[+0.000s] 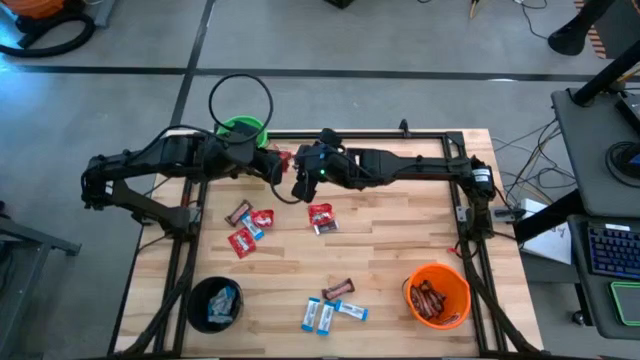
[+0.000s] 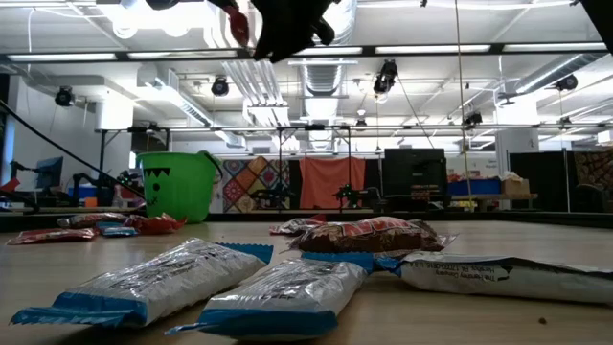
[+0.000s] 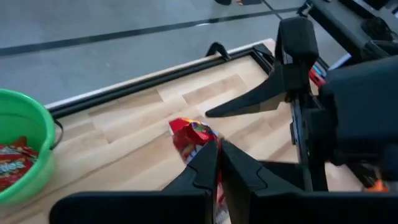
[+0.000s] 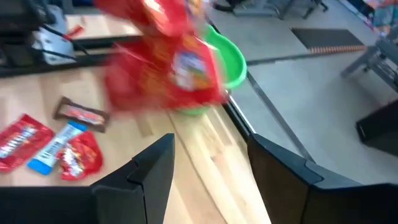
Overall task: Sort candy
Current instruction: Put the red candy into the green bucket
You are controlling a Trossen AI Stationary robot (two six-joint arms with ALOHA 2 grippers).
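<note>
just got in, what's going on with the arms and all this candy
Two arms are sorting candy into buckets. The left tool is shut on a red packet beside the green bucket. The right tool is open, with the same red packet blurred just beyond its fingers. Brown bars fill the orange bucket; more candy lies on the table.

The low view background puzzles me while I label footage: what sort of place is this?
Probably a robotics lab or workshop: exposed ceiling ducts, a concrete floor with cables, and a keyboard on a desk beside the wooden table.

No lettering on any wrapper or bucket is legible.
</note>
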